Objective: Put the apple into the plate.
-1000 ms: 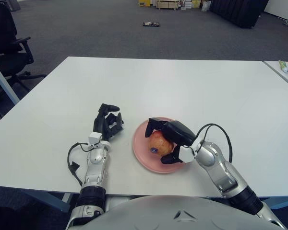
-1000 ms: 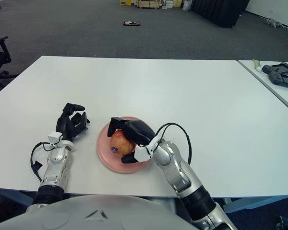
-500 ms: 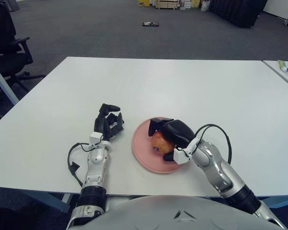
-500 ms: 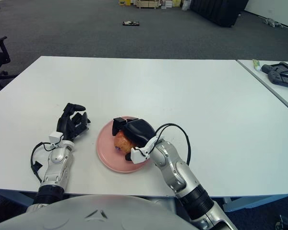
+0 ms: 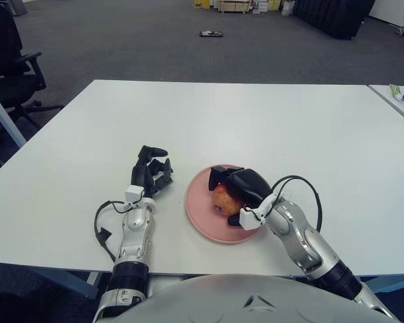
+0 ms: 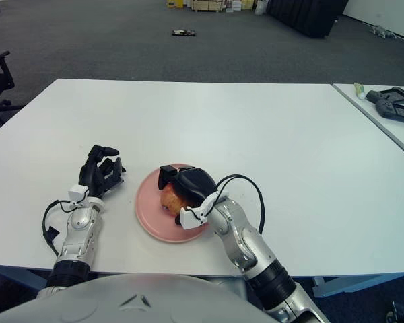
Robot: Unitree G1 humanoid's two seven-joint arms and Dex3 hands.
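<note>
Right hand (image 5: 237,190): positioned over the pink plate (image 5: 200,219), fingers curled down around the apple (image 5: 222,197), gripping it from above and from the right side. The dark fingers cover most of the fruit's top; only its left and lower face shows. The apple sits low within the plate's rim, toward the middle-right of the dish. Whether it already bears on the plate surface or is held just clear of it cannot be told, since the hand hides the underside.

Left hand (image 5: 151,176): idle, showing just left of the plate, fingers curled and holding nothing. It takes no part in the work.

Table (image 5: 269,128): white, carrying the plate near its front edge.

Step in hand, as judged: placement, at its final stage. The apple is inside the plate's outline and the grasp is not yet released.

Next move, as judged: 1 action remains, namely opening the fingers and lifting the hand away. This calls for the apple to be settled on the dish before release, and for the fingers to clear it without dragging, as a round fruit on a shallow plate may roll toward the rim if nudged.
</note>
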